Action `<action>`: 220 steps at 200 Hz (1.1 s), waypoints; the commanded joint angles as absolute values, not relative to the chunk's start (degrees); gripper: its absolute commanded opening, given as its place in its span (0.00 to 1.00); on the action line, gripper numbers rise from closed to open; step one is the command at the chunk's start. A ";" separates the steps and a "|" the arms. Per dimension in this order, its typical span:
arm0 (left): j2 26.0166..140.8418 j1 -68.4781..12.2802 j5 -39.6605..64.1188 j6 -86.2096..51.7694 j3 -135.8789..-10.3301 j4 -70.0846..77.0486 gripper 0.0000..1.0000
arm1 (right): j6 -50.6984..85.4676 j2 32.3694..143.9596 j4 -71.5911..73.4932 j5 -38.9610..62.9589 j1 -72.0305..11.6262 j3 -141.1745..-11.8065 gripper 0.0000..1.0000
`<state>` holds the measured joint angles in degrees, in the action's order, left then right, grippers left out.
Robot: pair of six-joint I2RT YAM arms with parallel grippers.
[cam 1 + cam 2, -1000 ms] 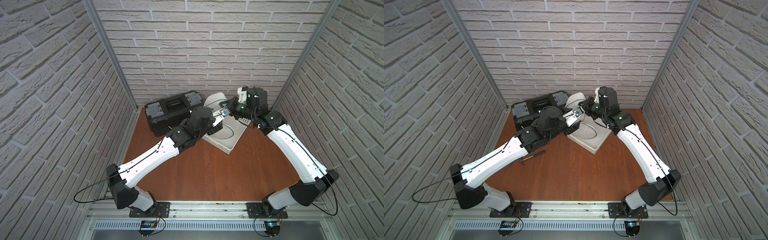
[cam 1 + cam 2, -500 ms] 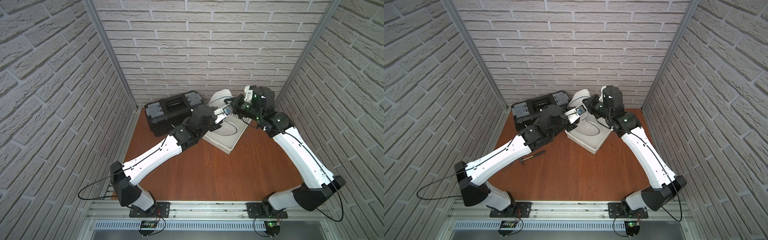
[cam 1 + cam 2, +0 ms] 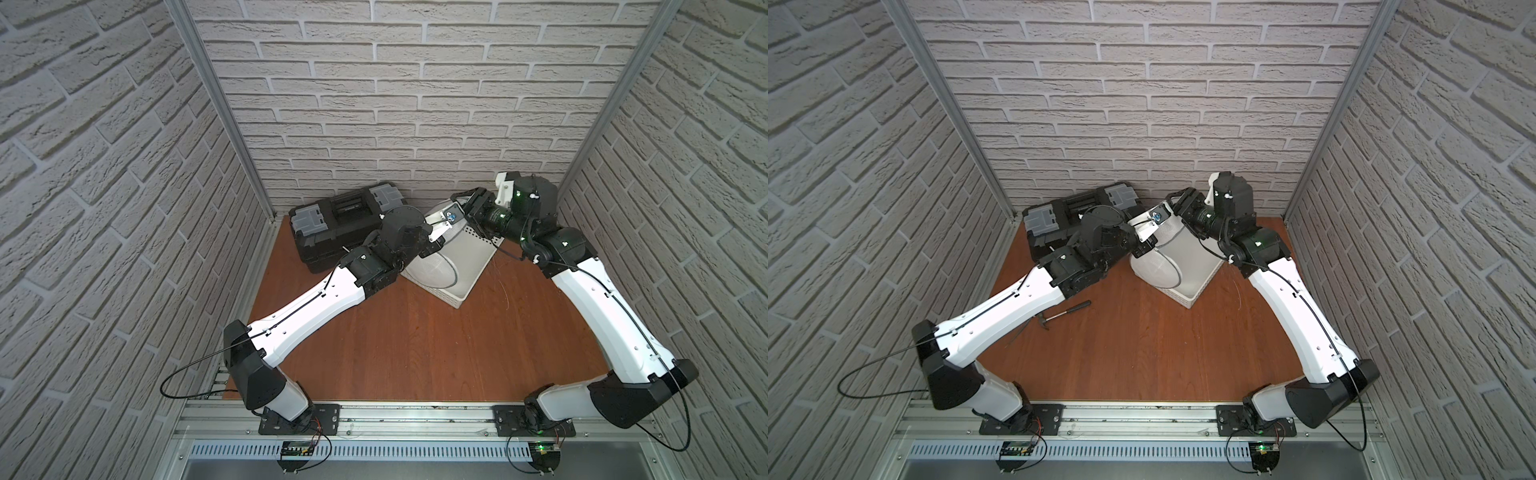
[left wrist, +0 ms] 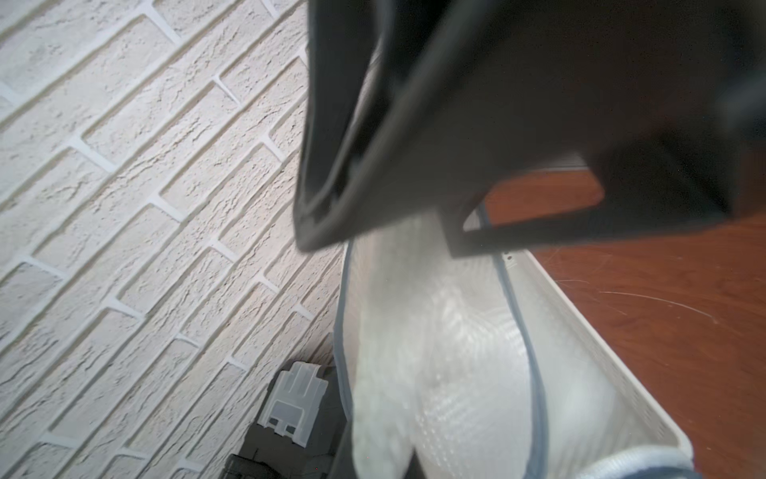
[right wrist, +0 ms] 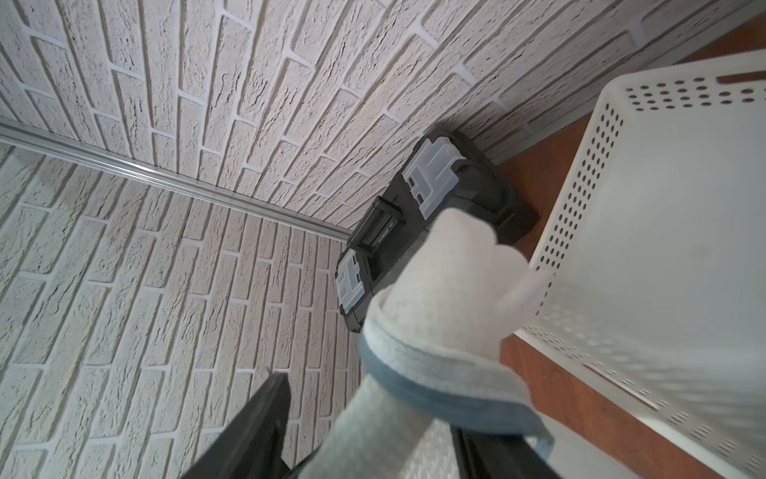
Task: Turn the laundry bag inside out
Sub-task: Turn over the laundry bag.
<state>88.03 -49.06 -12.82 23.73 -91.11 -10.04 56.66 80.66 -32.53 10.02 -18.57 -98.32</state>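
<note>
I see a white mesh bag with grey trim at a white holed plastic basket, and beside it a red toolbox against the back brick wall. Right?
Nearly. The toolbox is black with grey latches, not red, as both top views show. It does stand against the back wall beside the white holed plastic basket with the white mesh bag.

Wooden tabletop, brick walls on three sides. At rear, a black toolbox with grey latches. Just beside it, a white perforated basket. A white mesh laundry bag with grey trim bulges over the basket's side, its upper part raised to where the left arm and right arm meet. A hammer lies partly beneath the left arm.
</note>
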 commanded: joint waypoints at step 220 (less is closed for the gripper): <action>78.90 -42.54 11.17 43.94 -84.02 -21.09 0.00 | 6.12 88.35 -69.14 18.62 -19.72 -114.80 0.52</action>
